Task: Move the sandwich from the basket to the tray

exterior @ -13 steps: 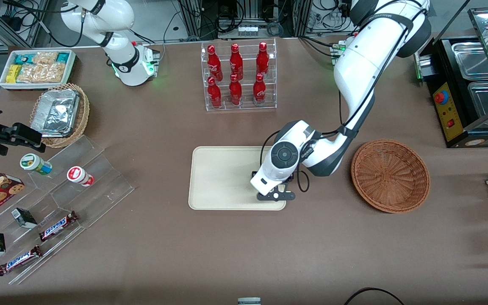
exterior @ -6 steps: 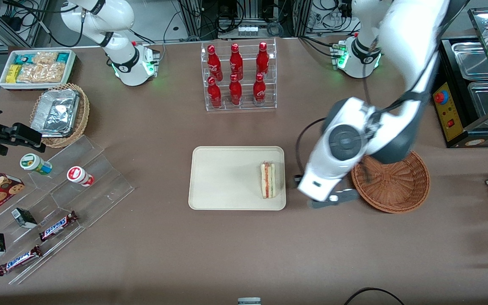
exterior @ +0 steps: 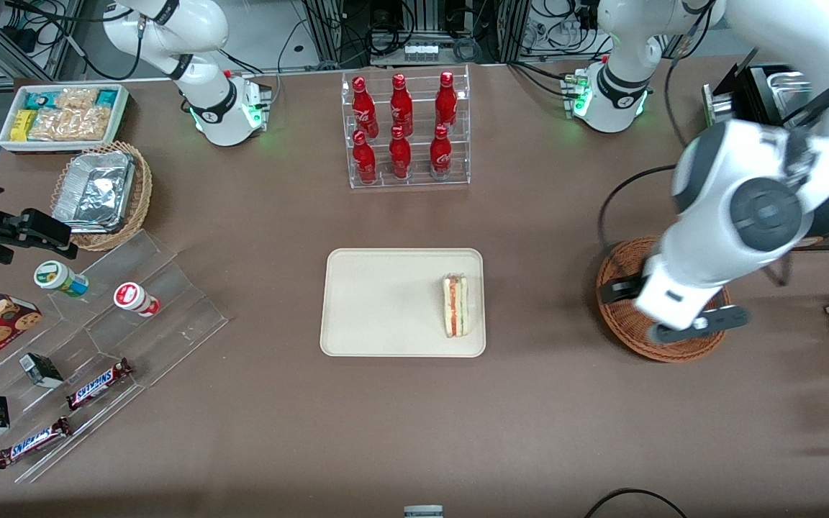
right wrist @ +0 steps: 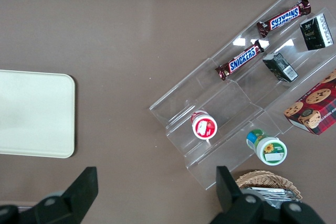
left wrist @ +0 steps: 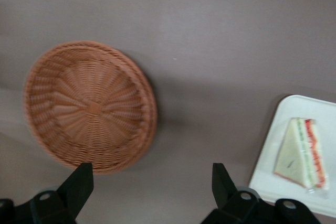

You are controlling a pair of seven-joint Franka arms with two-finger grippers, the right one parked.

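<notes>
The smooth cream tray point(exterior: 386, 302), a rounded-corner rectangle with a low rim, holds the triangular sandwich point(exterior: 456, 306) by its edge toward the working arm, red and green layers showing. The round reddish-brown wicker basket point(exterior: 619, 316), tightly woven, sits apart from the tray. Above the basket hangs the gripper point(left wrist: 149, 184), fingers spread and holding nothing. Six red bottles point(exterior: 401, 129), probably Coca-Cola, stand in a clear acrylic rack. Two Snickers bars point(right wrist: 262, 38) lie on a clear stepped stand.
</notes>
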